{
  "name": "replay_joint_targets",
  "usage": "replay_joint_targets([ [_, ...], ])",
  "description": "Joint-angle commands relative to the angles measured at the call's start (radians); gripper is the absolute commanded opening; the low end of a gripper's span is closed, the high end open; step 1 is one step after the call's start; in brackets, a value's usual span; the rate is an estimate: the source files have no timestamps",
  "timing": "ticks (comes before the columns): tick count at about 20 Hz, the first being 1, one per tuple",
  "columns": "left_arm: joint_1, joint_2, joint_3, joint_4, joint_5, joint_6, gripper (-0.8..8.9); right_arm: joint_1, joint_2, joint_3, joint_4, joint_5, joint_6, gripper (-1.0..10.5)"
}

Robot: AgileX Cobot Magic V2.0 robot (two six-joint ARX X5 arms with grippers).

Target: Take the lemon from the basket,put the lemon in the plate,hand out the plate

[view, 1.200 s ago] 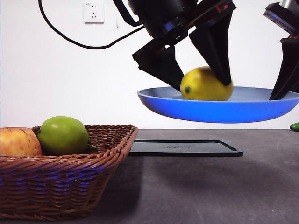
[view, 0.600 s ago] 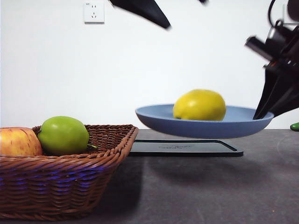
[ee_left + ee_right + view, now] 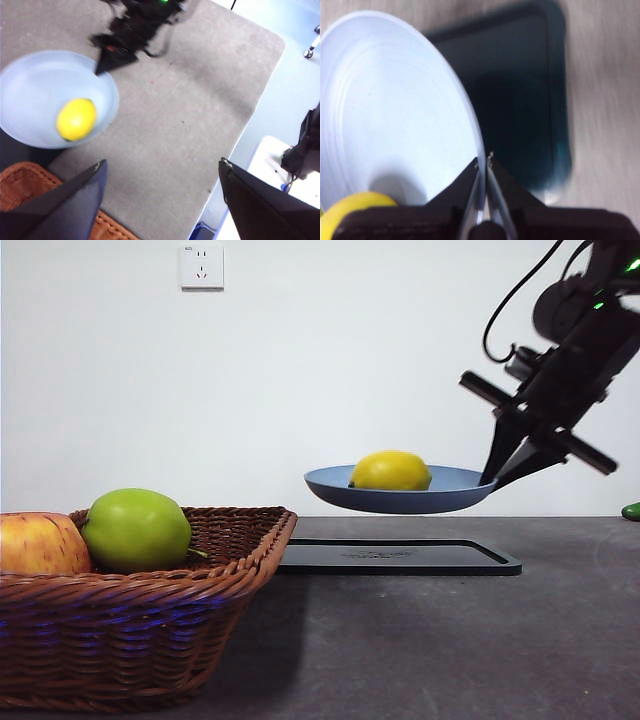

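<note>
The yellow lemon (image 3: 391, 471) lies in the pale blue plate (image 3: 410, 500), which hangs level above the table. My right gripper (image 3: 493, 480) is shut on the plate's right rim. In the right wrist view the jaws pinch the thin rim at my right gripper (image 3: 484, 162), with the plate (image 3: 385, 110) and lemon (image 3: 355, 207) beside them. My left gripper (image 3: 162, 195) is open and empty, high above the table. From there it looks down on the lemon (image 3: 76, 119), the plate (image 3: 30, 95) and a corner of the basket (image 3: 20, 182). The wicker basket (image 3: 150, 610) stands at the near left.
A green apple (image 3: 136, 530) and a red-yellow apple (image 3: 38, 543) sit in the basket. A flat black tray (image 3: 400, 557) lies on the table under the plate. A small green thing (image 3: 630, 511) shows at the right edge.
The left gripper let go of the lemon and rose out of the front view. The right gripper has carried the plate with the lemon lower and farther back.
</note>
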Motion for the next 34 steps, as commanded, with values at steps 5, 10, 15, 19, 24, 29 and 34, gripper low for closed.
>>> replay_joint_targets([
  [5,-0.006,0.010,0.019,-0.009,-0.059,0.001,3.87,0.002,0.220,0.216,-0.035,-0.008,0.012,0.0],
  [10,-0.006,0.011,0.019,-0.008,-0.095,0.002,3.87,0.002,0.264,0.220,-0.056,0.009,-0.004,0.0],
  [15,-0.005,0.011,0.019,-0.008,-0.096,0.005,3.87,0.002,0.274,0.221,-0.093,0.066,-0.045,1.2],
  [19,-0.005,0.011,0.019,-0.008,-0.095,0.015,3.87,0.002,0.253,0.222,-0.097,0.064,-0.071,2.2],
  [24,-0.005,0.011,0.019,0.002,-0.131,0.090,3.48,0.001,0.104,0.222,-0.174,0.067,-0.138,2.2],
  [29,-0.004,0.018,0.019,0.014,-0.253,0.164,1.51,0.013,-0.110,0.222,-0.361,0.066,-0.265,1.5],
  [34,0.036,0.028,0.018,0.011,-0.349,0.249,0.06,0.063,-0.289,0.222,-0.565,0.076,-0.348,0.1],
])
